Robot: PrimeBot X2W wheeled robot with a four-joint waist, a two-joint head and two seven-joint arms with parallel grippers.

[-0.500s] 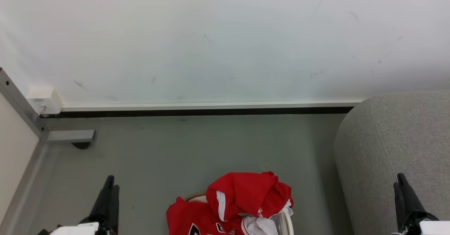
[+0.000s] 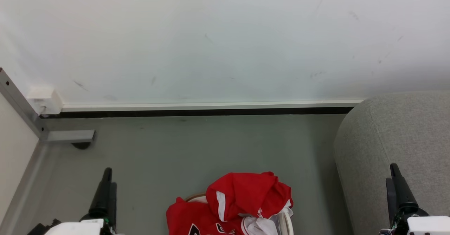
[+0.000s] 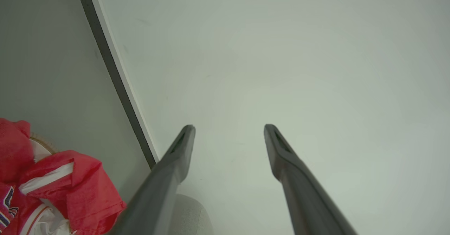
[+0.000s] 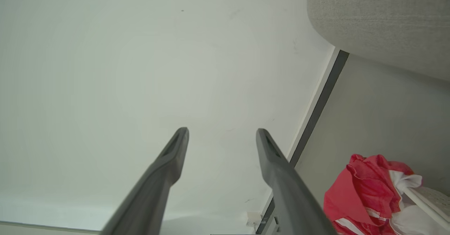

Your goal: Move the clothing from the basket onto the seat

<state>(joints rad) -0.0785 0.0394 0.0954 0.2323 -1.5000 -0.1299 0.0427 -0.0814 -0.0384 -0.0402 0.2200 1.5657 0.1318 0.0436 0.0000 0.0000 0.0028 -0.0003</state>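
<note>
The clothing (image 2: 246,196) is a heap of bright red garments with white panels, piled over the basket (image 2: 287,224) at the bottom centre of the head view; only bits of the basket's rim show. The light grey seat (image 2: 404,133) stands to the right of the basket. My left gripper (image 2: 109,178) hangs open over the floor, left of the heap. My right gripper (image 2: 391,173) is open in front of the seat. In the left wrist view the left gripper (image 3: 228,128) holds nothing, with the clothing (image 3: 70,182) at lower left. In the right wrist view the right gripper (image 4: 222,131) is also empty, with the clothing (image 4: 365,189) and the seat (image 4: 379,20) to its right.
A white wall (image 2: 225,41) with a dark baseboard (image 2: 197,111) closes off the far side of the grey floor (image 2: 197,147). A metal frame post with a foot (image 2: 70,136) and a small white box (image 2: 44,99) stand at the left corner.
Both grippers have risen slightly in the head view and the right one has shifted a little to the left. The clothing, the basket and the seat have not moved.
</note>
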